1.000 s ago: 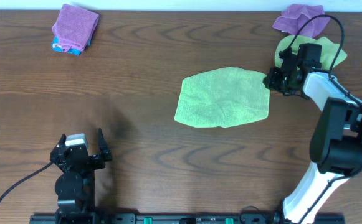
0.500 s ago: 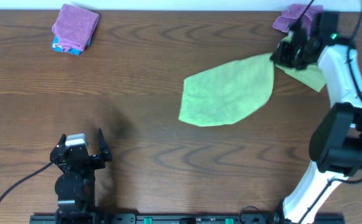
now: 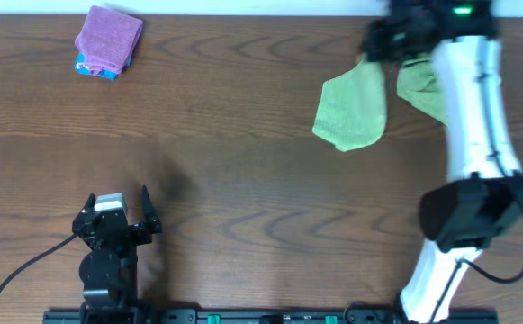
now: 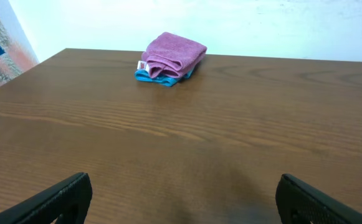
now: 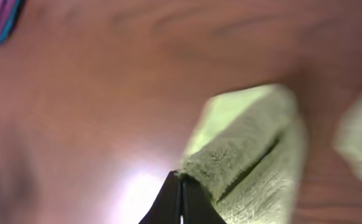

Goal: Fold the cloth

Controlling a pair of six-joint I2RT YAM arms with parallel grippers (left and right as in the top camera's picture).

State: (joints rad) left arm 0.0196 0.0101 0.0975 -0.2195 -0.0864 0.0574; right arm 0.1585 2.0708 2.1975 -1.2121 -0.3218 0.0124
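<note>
The green cloth hangs bunched from my right gripper, which is raised high near the table's far edge and shut on the cloth's upper corner. Its lower end drapes toward the table. In the right wrist view the cloth hangs from my closed right gripper. A second green cloth lies partly hidden under my right arm. My left gripper rests open and empty at the near left; in the left wrist view its fingers stand wide apart over bare wood.
A folded purple cloth on a blue one sits at the far left corner, and it also shows in the left wrist view. The purple cloth at the far right corner is hidden by my right arm.
My right gripper has lifted the green cloth off the table and carried it up and leftward; the cloth went from lying flat to hanging bunched. The left arm has not moved.
</note>
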